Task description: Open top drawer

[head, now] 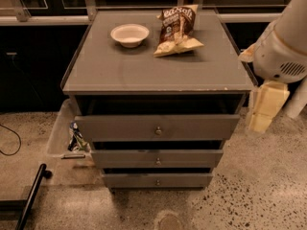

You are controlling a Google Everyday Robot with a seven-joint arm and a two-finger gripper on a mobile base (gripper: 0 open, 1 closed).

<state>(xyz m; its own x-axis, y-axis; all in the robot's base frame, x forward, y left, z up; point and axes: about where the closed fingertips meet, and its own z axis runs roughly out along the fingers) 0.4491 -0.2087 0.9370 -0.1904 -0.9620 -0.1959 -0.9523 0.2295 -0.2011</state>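
Note:
The top drawer (156, 127) is the widest of three grey drawers in a grey cabinet. It has a flat front and a small round metal knob (158, 130). It stands pulled out a little, with a dark gap above its front. My gripper (265, 110) is a cream-coloured part hanging from the white arm (280, 51). It is to the right of the cabinet and higher than the top drawer, apart from the drawer and clear of the knob.
Two narrower drawers (157, 158) sit below, each slightly out. On the cabinet top (120, 71) are a white bowl (129, 34) and a chip bag (176, 30). A clear bin (64, 135) stands at the left and a black bar (31, 195) lies on the speckled floor.

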